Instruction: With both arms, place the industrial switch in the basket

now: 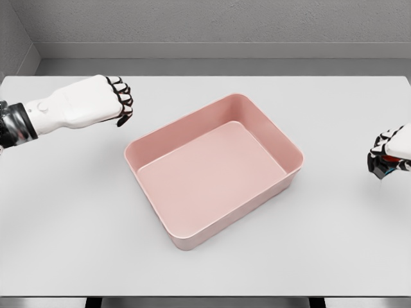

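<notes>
Left hand at far left over the table, fingers curled into a loose fist, nothing in it. Pink basket at table centre, rotated so one corner points near; nothing inside it. Right hand at the right edge, partly cut off by the frame, fingers closed around a small dark object with a red-orange patch, likely the industrial switch, held just above the tabletop, well apart from the basket.
</notes>
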Tool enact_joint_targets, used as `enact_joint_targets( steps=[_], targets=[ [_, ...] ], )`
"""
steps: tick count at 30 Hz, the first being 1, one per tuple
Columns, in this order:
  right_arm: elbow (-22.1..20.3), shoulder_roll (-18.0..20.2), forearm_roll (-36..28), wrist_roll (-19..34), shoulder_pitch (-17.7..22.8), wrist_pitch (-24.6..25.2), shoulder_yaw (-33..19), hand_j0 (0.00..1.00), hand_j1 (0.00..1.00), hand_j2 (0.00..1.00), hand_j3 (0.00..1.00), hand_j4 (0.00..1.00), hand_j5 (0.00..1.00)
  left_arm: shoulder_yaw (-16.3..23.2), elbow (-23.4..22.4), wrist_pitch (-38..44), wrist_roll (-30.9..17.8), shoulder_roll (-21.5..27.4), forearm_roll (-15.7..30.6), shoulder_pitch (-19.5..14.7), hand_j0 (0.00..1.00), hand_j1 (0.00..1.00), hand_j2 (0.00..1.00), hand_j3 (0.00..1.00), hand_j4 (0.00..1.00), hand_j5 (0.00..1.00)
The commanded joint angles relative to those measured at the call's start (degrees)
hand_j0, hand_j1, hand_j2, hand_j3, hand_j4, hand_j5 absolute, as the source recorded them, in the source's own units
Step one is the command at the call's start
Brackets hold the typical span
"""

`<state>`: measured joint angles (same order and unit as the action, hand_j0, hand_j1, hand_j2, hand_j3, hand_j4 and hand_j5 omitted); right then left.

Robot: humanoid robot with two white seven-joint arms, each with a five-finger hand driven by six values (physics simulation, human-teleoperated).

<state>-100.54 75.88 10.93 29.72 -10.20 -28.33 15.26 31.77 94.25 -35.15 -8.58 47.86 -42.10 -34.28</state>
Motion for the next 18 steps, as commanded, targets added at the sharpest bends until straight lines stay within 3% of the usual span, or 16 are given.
enact_joint_targets(
  steps=[1, 7, 18],
  targets=[
    [-0.01, -0.2, -0.21, -0.01, 0.0, 0.12, -0.06, 0.48, 0.48, 0.48, 0.48, 0.48, 0.48, -0.13, 3.75, 0.15, -0.04, -0.92, 0.53, 0.0, 0.14, 0.14, 0.14, 0.14, 0.14, 0.14],
    [-0.01, -0.55, -0.21, -0.01, -1.23, 0.03, -0.32, 0.48, 0.48, 0.48, 0.48, 0.48, 0.48, -0.04, 6.83, 0.15, -0.13, -2.94, 0.44, 0.0, 0.14, 0.14, 0.14, 0.14, 0.14, 0.14],
    [-0.01, -1.52, -0.3, -0.01, -4.31, -0.06, -0.32, 0.48, 0.48, 0.48, 0.48, 0.48, 0.48, 2.51, 7.27, 0.15, -0.3, -13.05, 0.27, 0.09, 0.15, 0.15, 0.15, 0.15, 0.15, 0.15]
  ],
)
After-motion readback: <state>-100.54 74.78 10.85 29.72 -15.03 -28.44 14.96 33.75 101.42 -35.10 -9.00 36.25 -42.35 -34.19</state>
